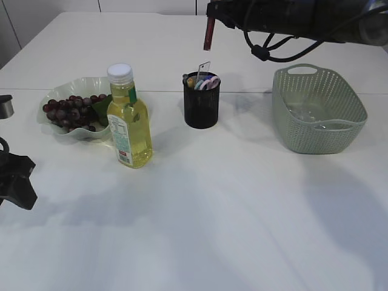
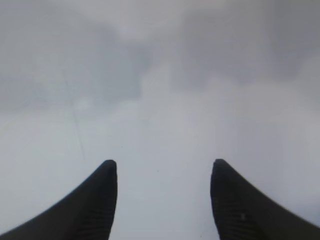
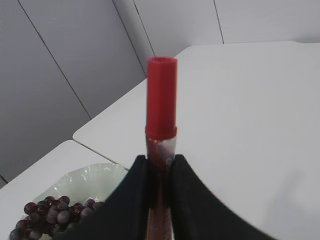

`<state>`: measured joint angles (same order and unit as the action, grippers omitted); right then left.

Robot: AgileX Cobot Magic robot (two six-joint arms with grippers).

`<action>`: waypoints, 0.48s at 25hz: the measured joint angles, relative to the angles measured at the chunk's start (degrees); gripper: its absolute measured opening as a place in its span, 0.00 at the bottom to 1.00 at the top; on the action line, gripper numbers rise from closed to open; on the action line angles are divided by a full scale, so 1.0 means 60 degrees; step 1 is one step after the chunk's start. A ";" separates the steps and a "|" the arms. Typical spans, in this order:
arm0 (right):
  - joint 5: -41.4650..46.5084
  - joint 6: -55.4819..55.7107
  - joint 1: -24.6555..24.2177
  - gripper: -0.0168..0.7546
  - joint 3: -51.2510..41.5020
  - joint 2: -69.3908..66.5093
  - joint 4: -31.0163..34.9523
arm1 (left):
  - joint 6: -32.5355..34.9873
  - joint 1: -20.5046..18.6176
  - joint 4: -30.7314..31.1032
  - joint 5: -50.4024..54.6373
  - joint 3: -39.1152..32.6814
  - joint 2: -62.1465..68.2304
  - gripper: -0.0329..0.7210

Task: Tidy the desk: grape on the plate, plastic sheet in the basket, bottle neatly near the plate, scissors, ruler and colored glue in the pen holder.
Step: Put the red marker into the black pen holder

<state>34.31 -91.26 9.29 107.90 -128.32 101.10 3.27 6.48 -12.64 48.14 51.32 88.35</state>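
We see the right gripper (image 3: 159,167) clamped on the red glue tube (image 3: 161,100), which hangs above the pen holder (image 1: 201,100); the left gripper (image 2: 162,200) is open and empty.

Lab/office setup: white table (image 1: 242,212), plain panelled wall (image 3: 75,60).

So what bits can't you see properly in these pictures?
- Basket, exterior view: the clear contents are too faint to make out properly.
- Pen holder, exterior view: contents too small to name.
- Red-capped glue tube, right wrist view: lower end hidden by the fingers.
- Left wrist view: blurred table only.
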 joint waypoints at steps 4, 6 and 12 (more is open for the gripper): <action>-0.0061 -0.0521 0.0000 0.18 0.0511 -0.0378 0.0144 | 0.0000 0.0000 0.0000 0.0015 0.0000 0.0000 0.62; -0.0061 -0.0570 0.0000 0.18 0.0778 -0.0638 0.0161 | 0.0000 0.0000 0.0000 0.0015 0.0000 0.0000 0.62; -0.0081 -0.0630 0.0000 0.18 0.1210 -0.1330 0.0183 | 0.0000 0.0000 0.0000 0.0015 0.0000 0.0000 0.62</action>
<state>33.83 -95.04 9.29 115.16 -136.30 102.19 3.27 6.48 -12.64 48.23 51.32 88.35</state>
